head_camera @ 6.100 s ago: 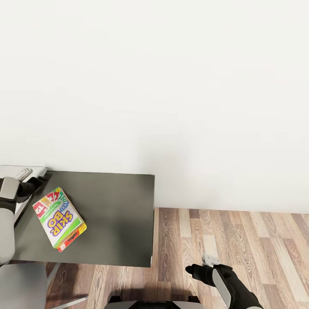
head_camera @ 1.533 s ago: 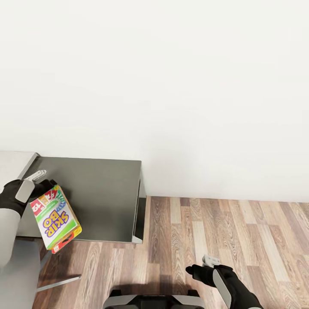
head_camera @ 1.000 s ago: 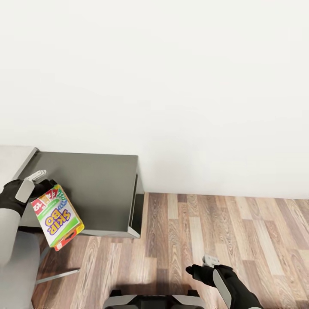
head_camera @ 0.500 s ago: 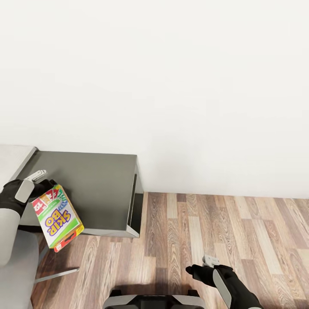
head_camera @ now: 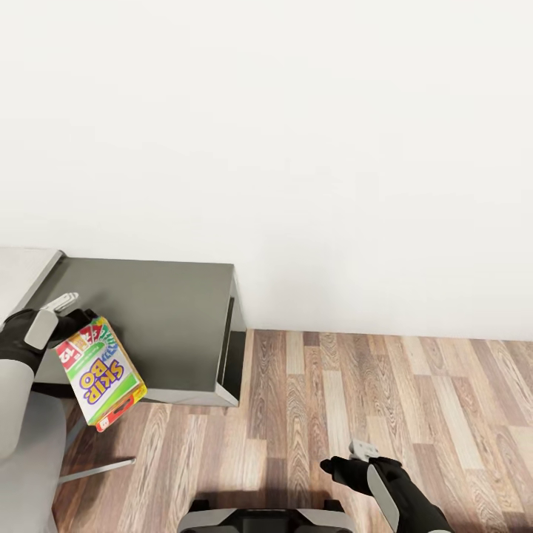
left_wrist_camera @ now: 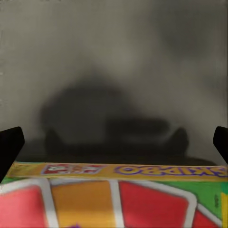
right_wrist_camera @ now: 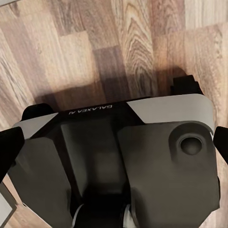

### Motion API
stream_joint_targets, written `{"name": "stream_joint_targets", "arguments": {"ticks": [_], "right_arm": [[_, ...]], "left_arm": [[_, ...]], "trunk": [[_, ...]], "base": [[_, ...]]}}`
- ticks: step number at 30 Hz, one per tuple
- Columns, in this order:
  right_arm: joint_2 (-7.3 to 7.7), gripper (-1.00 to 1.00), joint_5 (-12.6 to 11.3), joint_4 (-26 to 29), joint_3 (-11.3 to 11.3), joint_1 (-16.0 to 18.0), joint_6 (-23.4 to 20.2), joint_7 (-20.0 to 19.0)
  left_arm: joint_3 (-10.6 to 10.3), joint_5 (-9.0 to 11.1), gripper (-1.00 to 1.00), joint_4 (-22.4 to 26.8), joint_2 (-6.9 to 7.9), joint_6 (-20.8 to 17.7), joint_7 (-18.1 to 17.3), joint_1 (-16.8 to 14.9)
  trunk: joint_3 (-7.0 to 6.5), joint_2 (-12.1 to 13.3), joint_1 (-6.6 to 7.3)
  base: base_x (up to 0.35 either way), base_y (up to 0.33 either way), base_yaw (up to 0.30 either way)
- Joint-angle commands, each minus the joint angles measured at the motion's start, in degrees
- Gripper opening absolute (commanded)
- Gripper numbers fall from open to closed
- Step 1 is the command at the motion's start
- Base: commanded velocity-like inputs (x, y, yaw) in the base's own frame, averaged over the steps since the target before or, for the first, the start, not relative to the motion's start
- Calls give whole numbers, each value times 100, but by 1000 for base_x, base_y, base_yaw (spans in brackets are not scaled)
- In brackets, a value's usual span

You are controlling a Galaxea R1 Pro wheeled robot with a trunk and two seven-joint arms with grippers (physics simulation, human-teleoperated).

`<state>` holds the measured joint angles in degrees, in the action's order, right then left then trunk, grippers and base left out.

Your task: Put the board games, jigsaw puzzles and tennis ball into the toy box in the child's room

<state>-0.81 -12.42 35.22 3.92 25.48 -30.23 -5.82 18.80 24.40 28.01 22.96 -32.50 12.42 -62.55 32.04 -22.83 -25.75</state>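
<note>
So you've got the SKIP BO box (head_camera: 100,374) in your left gripper (head_camera: 65,314), clamped at the far short end, the end with the fanned cards printed on it. The box hangs from there with its long axis running back toward the robot and down, so the free end tilts lower, out past the near edge of the dark grey surface (head_camera: 163,326) and over the wood floor (head_camera: 385,400). In the left wrist view the box's top edge (left_wrist_camera: 114,190) sits right between the jaws, flat across them, with the dark surface behind it, so the hold looks square rather than on a corner.

The thing that matters for the next move, as I see it: the toy box isn't visible in these pictures. All you can see past the dark section is a sliver of the lighter grey top (head_camera: 22,266) at the left edge, so my guess is the bin is off that way, on your left arm's side. That would mean swinging or driving left with the box leading by its gripped end, and the dangling low end is what could clip the surface edge.

Your right gripper (head_camera: 354,459) hangs low over the floor by the base (right_wrist_camera: 118,156), carrying nothing. Its jaws stand wide open.
</note>
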Motion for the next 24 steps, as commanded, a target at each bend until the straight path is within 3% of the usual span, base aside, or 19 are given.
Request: {"name": "stream_joint_targets", "arguments": {"ticks": [1, 5, 9, 12, 16, 20, 24], "right_arm": [[-4, 100, 3, 10, 38, 1, -36, -24], [-2, 100, 3, 10, 38, 1, -36, -24], [-2, 100, 3, 10, 38, 2, -35, -24], [0, 100, 3, 11, 38, 1, -36, -24], [1, 100, 3, 10, 38, 1, -36, -24], [1, 100, 3, 11, 40, 4, -35, -24], [2, 100, -3, 11, 46, 9, -36, -27]], "left_arm": [[24, 63, 100, 16, 2, -26, 42, -3], [53, 70, 100, 93, 10, -32, 40, -3], [62, 115, 100, 498, 12, -156, 48, -2], [105, 133, 100, 897, 44, -627, 49, -2], [327, 166, 100, 1672, 105, -1497, -7, 4], [534, 183, 100, 2449, 136, -2348, -381, 18], [618, 187, 100, 2925, 181, -2705, -856, 58]], "trunk": [[8, -9, -3], [8, -9, -3], [8, -9, -3], [8, -9, -3], [8, -9, -3], [8, -9, -3], [8, -9, -3]], "base": [[0, 0, 0], [0, 0, 0], [0, 0, 0], [0, 0, 0], [0, 0, 0], [0, 0, 0], [0, 0, 0]]}}
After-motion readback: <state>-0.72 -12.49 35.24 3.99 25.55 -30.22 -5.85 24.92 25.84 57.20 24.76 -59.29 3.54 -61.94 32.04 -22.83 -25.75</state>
